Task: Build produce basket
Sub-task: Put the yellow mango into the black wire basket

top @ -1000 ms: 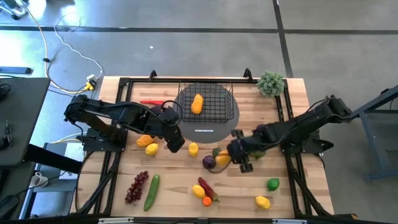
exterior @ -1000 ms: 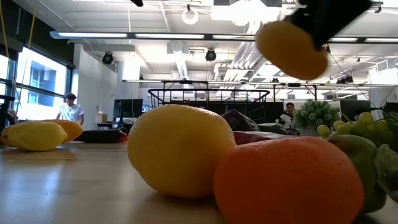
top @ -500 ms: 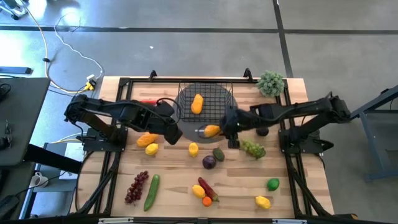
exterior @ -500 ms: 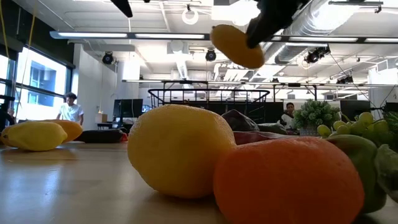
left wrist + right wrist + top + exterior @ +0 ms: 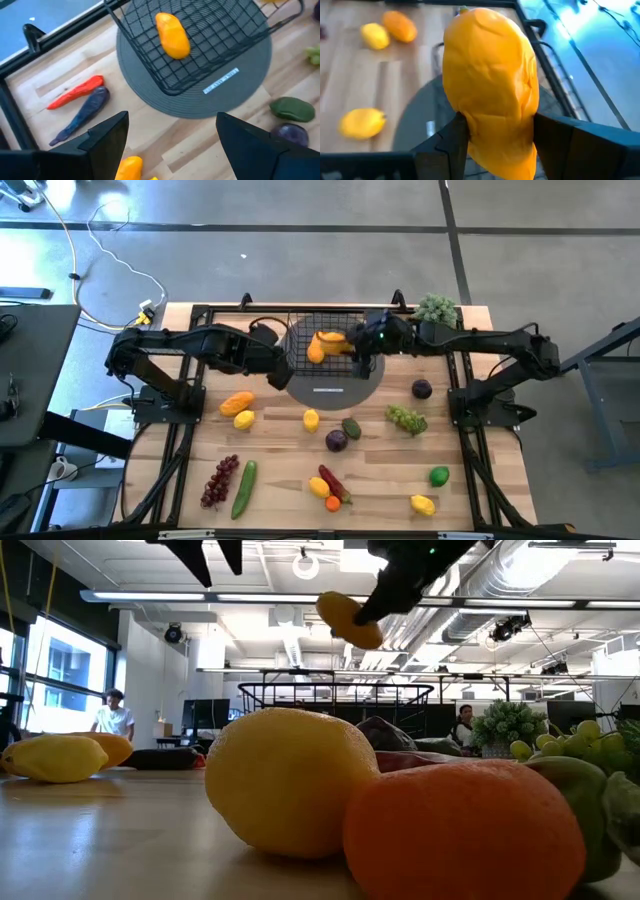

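Right gripper [image 5: 352, 343] pinches an orange mango [image 5: 333, 338] above the black wire basket [image 5: 350, 352], where another smooth orange fruit [image 5: 316, 350] lies; left gripper [image 5: 283, 363], fingers spread, hovers at the basket's left edge.

1. We see two arms, both matte black, built of rounded tube links with bulkier housings at the joints.
2. The left arm [image 5: 190, 355] carries a thin black cable that loops up near its wrist; the right arm [image 5: 480, 350] matches it in colour and build.
3. Each arm rises from a black base block set on the black rail frame [image 5: 180, 430] at its side of the table.
4. The left gripper [image 5: 170, 140] has two flat, dark, angular fingers [image 5: 107, 135] with plain, smooth faces.
5. The right gripper [image 5: 500, 145] has the same dark, wedge-shaped fingers [image 5: 442, 142], slightly glossy along their edges.
6. We cannot make out screws or markings.
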You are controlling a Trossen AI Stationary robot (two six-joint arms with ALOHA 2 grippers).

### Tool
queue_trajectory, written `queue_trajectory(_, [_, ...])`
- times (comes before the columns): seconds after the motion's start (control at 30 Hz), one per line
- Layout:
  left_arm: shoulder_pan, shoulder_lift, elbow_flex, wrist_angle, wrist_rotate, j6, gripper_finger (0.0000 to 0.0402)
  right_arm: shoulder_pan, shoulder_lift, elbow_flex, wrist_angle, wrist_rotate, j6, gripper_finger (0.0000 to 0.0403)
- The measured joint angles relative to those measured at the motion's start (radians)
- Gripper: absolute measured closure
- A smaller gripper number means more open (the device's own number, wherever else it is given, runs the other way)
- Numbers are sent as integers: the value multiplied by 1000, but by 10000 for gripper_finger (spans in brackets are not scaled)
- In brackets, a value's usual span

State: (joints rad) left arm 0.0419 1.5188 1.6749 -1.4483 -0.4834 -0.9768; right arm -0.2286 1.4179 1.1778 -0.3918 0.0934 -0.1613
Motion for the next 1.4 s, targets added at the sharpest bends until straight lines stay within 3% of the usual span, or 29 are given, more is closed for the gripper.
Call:
queue_trajectory(0.47, [103, 0, -65, 4, 166, 207, 112, -155, 190, 0, 136, -89, 142, 239])
queue_trajectory(1.03, [116, -18, -350, 4, 286, 212, 130, -166, 367, -1, 208, -119, 250, 237])
queue_trajectory(1.4, [129, -28, -386, -1, 293, 217, 131, -164, 374, -1, 196, -68, 294, 223])
